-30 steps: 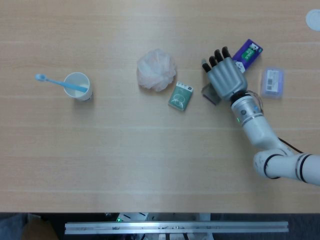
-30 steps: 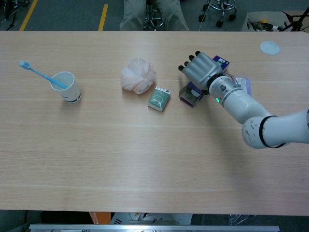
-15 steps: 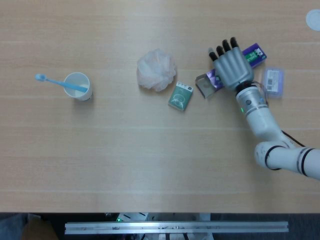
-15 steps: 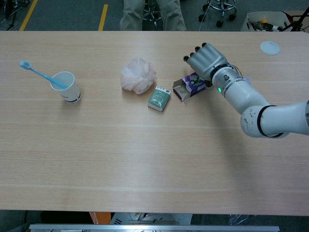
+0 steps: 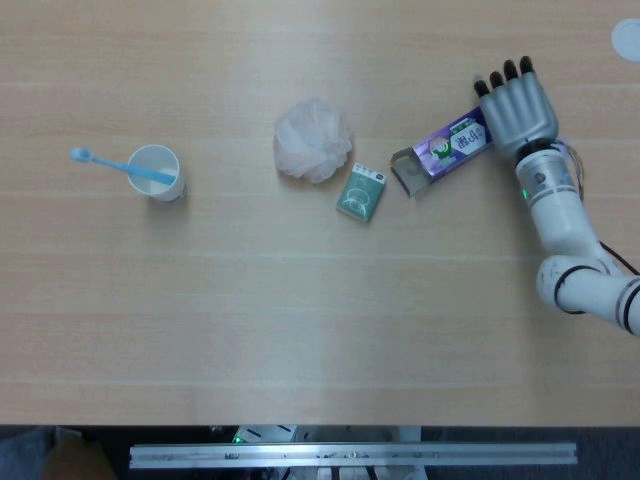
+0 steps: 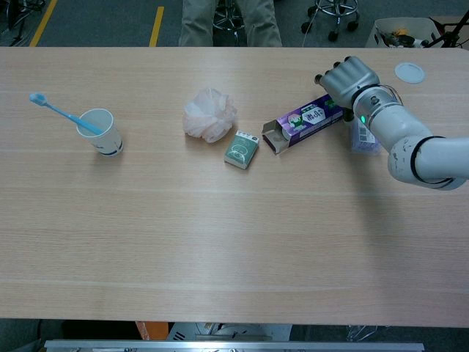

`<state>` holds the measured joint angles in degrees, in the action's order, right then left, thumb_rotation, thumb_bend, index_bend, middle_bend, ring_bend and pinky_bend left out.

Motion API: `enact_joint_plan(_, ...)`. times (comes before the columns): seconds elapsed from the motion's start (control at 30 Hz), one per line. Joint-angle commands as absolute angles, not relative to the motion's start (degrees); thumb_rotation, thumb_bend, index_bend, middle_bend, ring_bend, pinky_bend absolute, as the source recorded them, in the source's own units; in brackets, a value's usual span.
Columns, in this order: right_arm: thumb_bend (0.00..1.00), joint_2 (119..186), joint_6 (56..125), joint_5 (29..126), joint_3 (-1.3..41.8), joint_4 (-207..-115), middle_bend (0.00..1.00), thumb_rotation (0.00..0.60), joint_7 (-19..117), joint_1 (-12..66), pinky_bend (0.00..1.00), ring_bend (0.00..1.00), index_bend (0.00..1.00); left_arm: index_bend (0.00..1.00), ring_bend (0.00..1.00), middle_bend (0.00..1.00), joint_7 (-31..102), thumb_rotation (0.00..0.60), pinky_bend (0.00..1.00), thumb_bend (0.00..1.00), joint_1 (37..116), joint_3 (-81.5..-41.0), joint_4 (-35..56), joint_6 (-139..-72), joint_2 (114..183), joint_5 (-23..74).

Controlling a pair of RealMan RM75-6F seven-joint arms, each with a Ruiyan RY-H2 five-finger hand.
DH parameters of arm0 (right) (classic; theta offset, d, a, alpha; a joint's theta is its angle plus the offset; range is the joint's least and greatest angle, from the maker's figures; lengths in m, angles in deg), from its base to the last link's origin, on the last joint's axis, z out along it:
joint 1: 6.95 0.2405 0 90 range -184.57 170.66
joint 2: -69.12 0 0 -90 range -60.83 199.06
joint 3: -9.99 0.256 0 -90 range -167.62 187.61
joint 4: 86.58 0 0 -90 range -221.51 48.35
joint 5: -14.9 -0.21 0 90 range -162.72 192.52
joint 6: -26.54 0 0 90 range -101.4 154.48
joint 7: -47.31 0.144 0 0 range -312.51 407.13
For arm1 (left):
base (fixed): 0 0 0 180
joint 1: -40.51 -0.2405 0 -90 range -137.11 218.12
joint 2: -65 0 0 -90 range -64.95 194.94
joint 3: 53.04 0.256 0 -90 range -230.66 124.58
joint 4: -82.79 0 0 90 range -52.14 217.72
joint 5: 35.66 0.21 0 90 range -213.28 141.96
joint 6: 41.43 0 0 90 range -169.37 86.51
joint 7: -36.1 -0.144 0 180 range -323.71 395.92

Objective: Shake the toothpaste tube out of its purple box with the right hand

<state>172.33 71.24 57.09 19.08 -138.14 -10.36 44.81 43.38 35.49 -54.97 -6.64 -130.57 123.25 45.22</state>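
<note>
Nearest my body the wooden table (image 5: 300, 330) shows bare wood. Further out sit the things: a paper cup (image 5: 157, 172) with a blue toothbrush (image 5: 110, 163) in it, far over on my left side, then a pink mesh puff (image 5: 314, 139), a small green pack (image 5: 361, 191), and the purple box (image 5: 443, 153).

In the last second I have slid my right hand (image 5: 516, 104) out toward the closed end of that box. A second ago the hand covered most of it; now nearly the whole length shows, lying flat, open flap (image 5: 405, 174) facing the green pack. My hand sits at the closed end with fingers mostly open; whether they grip the box I cannot tell from either view. No toothpaste tube shows outside the box, so I judge the shaking not yet done: I likely need a firm hold at this end and a lift that tips the open mouth down.

My left hand is not visible. Beside my right wrist lies a pale blue packet (image 6: 364, 136), and a round white lid (image 6: 410, 72) sits near the far edge. Beyond the table are chair bases and somebody's legs (image 6: 223, 20).
</note>
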Motion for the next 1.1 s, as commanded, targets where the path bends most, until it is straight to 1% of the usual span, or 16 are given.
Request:
enact_joint_plan(0.03,0.08,173.62,70.32,56.58,18.96,-135.98,0.24,0.600,-10.17,45.43,0.17,0.14,0.17,0.15,0.16,0.15,43.33,0.600,0.19,0.26,35.39,-55.00,-6.72,-130.66,123.16,45.13)
enact_joint_plan(0.17,0.08,175.05,68.95,55.62,18.93,-133.64,0.26,0.600,-10.71,46.17,0.17,0.14,0.22,0.15,0.16,0.15,43.16,0.600,0.19,0.26,35.29,-54.99,-6.89,-130.54,123.03,44.89)
enact_joint_plan(0.37,0.09,176.83,68.58,55.35,19.63,-131.42,0.27,0.600,-10.16,47.18,0.17,0.15,0.25,0.15,0.16,0.15,43.19,0.600,0.19,0.26,35.17,-55.06,-6.88,-130.65,122.96,44.81)
enact_joint_plan(0.47,0.09,176.92,68.59,55.28,19.82,-131.02,0.29,0.600,-10.13,47.39,0.17,0.17,0.28,0.15,0.16,0.15,43.35,0.600,0.19,0.26,35.12,-55.09,-6.76,-130.66,122.99,44.76)
enact_joint_plan(0.57,0.10,177.00,68.46,54.81,19.87,-130.70,0.32,0.600,-10.34,47.31,0.17,0.21,0.35,0.15,0.16,0.15,43.38,0.600,0.19,0.26,35.17,-55.05,-6.61,-130.42,123.08,44.74)
enact_joint_plan(0.67,0.11,177.12,68.28,53.97,19.75,-130.57,0.36,0.600,-11.10,47.16,0.20,0.24,0.39,0.15,0.16,0.15,43.50,0.600,0.19,0.26,35.19,-55.06,-6.43,-130.39,123.17,44.82)
enact_joint_plan(0.8,0.12,177.07,68.49,54.12,19.61,-130.85,0.40,0.600,-11.04,47.07,0.29,0.28,0.45,0.15,0.16,0.15,43.72,0.600,0.19,0.26,35.15,-55.12,-6.28,-130.52,123.13,44.90)
enact_joint_plan(0.93,0.15,176.77,69.02,55.28,19.43,-131.40,0.47,0.600,-10.26,47.00,0.42,0.37,0.56,0.15,0.16,0.15,43.81,0.600,0.19,0.26,35.14,-55.10,-6.19,-130.39,123.12,44.88)
enact_joint_plan(1.03,0.17,176.11,69.71,56.41,19.62,-132.63,0.52,0.600,-8.89,46.79,0.50,0.43,0.63,0.15,0.16,0.15,43.92,0.600,0.19,0.26,35.12,-55.11,-6.08,-130.37,123.19,44.86)
enact_joint_plan(1.1,0.20,174.95,70.76,58.21,19.77,-134.56,0.54,0.600,-7.05,46.55,0.53,0.46,0.66,0.15,0.16,0.15,43.99,0.600,0.19,0.26,35.11,-55.13,-6.03,-130.38,123.18,44.86)
